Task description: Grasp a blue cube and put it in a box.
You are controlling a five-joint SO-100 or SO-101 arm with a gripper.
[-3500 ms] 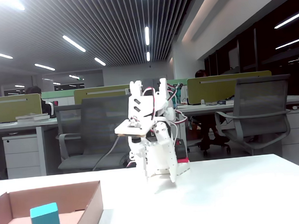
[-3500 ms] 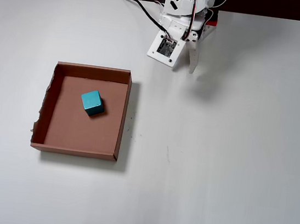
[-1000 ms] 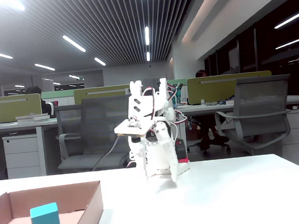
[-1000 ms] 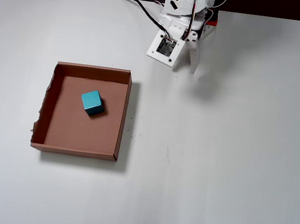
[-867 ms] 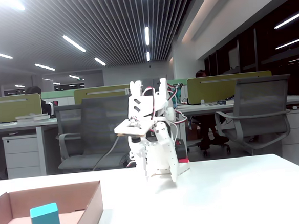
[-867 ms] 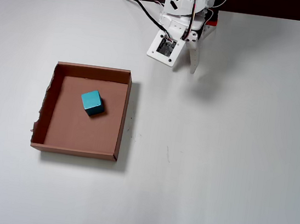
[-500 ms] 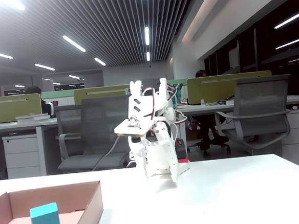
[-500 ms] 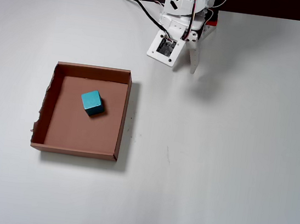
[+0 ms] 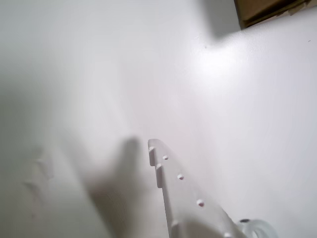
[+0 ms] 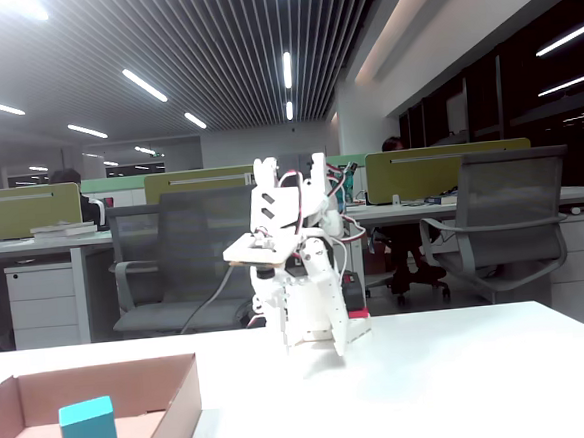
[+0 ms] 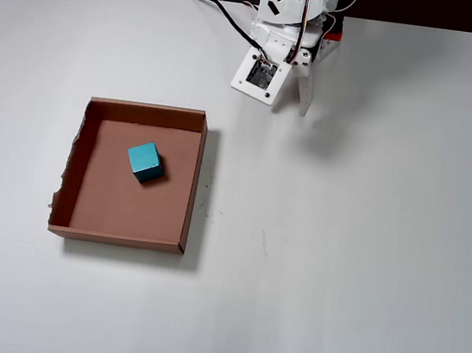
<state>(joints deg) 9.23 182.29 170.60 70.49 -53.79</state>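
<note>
While the cube (image 11: 145, 162) sits inside the box (image 11: 194, 180), the gripper (image 11: 302, 107), jaws apparently open and empty, hangs folded at the table's (image 11: 366, 246) twelve o'clock edge overhead.

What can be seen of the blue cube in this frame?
The blue cube is a small, solid, matte turquoise block with plain faces. It rests flat on the floor of the open brown cardboard box, in its half nearer the arm, turned slightly askew to the walls and touching none. Nothing grips it; the gripper is away near the arm's base.
</note>
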